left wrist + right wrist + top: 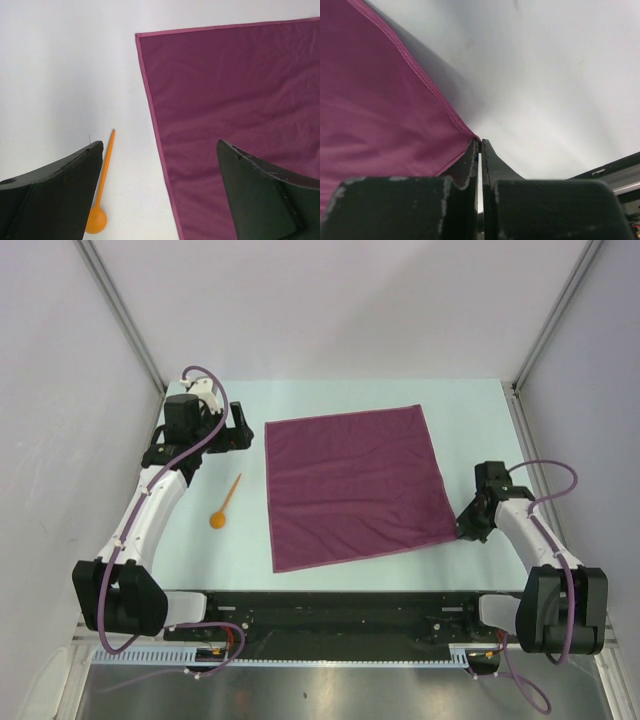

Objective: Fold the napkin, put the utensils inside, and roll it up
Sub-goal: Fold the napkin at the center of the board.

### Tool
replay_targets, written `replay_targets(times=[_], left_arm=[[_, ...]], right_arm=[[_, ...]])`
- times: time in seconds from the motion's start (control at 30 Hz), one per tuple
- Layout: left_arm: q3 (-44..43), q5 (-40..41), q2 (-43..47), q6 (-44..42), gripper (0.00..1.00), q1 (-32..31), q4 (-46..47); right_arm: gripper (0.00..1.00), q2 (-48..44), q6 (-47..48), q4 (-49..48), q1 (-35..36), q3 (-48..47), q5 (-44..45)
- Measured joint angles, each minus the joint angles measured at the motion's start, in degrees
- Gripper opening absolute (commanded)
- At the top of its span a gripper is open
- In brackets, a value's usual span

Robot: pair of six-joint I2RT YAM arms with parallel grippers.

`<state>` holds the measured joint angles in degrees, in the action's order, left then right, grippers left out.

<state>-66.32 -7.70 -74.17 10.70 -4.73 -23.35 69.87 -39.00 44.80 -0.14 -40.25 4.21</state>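
Desk (340, 400): pale surface between white walls (60, 390), and it carried everything flat for the fold.
Napkin (355, 485): plum cloth lay spread in one layer at the middle, slightly skewed, not yet folded.
Right claw (468, 526): down at the near right corner, fingers pressed together on the hem. Pinching it, I judged, for the wrist view showed shadow under a raised edge. A corner grip suits carrying that corner across.
Left claw (238, 430): spread wide off the far left corner, nothing held, perhaps ready to take its own corner.
Spoon (224, 506): orange, just left of the cloth and apart from it, bowl toward the arms, kept aside until the fold was made.
Writing: none readable anywhere.
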Motion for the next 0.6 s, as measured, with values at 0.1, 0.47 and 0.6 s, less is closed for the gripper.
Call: replay_targets(times=[0.1,0.47,0.6], left_arm=[[0.00,0.00,0.00,0.00,1.00,0.00,0.00],[0.00,-0.04,0.00,0.09,1.00,0.00,0.00],[0.00,0.00,0.00,0.35,1.00,-0.02,0.02]], right_arm=[[0.00,-1.01,1.42,0.35,-2.38,-2.78,1.14],[0.00,5.55,2.56,-0.46,2.19,-13.90,1.03],[0.00,16.90,2.36,-5.88,10.27,-24.30,0.33]])
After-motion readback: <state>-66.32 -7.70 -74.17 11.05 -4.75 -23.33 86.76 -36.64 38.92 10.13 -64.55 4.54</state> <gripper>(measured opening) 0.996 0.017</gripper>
